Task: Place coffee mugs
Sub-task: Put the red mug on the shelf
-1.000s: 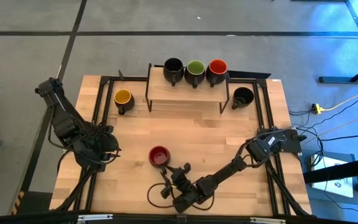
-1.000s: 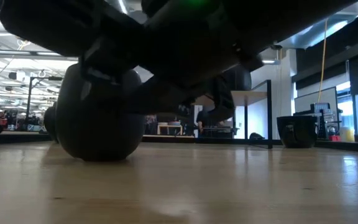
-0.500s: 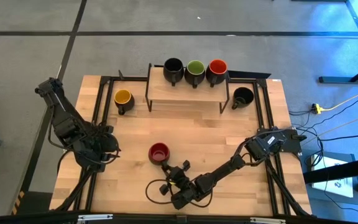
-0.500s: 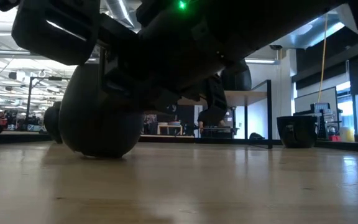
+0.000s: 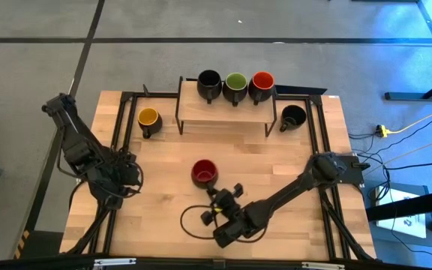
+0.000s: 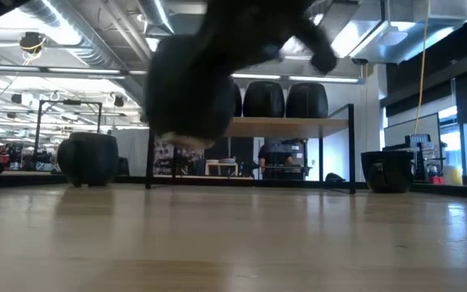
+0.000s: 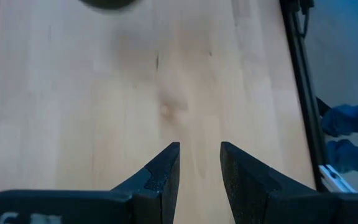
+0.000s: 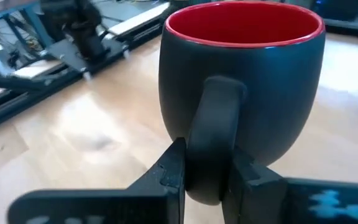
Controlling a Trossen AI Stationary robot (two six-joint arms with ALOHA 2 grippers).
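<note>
A black mug with a red inside (image 5: 204, 173) hangs lifted above the table's middle, and my right gripper (image 5: 217, 193) is shut on it from the near side. The low view shows it as a dark shape (image 6: 189, 89) clear of the tabletop. Three mugs stand on a small wooden shelf (image 5: 223, 109) at the far edge: one black inside (image 5: 209, 81), one green (image 5: 235, 81), one red (image 5: 262, 79). A yellow-inside mug (image 5: 148, 118) stands on the table left of the shelf, a black one (image 5: 294, 116) right of it. My left gripper (image 7: 200, 162) waits open over bare wood at the left. My right gripper (image 8: 204, 158) pinches the red mug's handle (image 8: 219, 118) between its two fingers (image 8: 169, 168), low on the loop. The fingers come level from the table's near side, one on each flat side of the handle. The mug sits upright and lifted clear of the table.
A black metal frame (image 5: 317, 127) runs along the table's sides and far edge. Cables loop on the wood by the right arm (image 5: 193, 221). Bare wood lies between the lifted mug and the shelf (image 5: 223, 146). A blue-clad person's part shows beyond the table edge (image 7: 347, 134).
My right gripper has raised the red mug off the table, where it stood a second ago. It has carried the mug toward the far edge and a little to the right. The mug has stayed upright in the hold.
</note>
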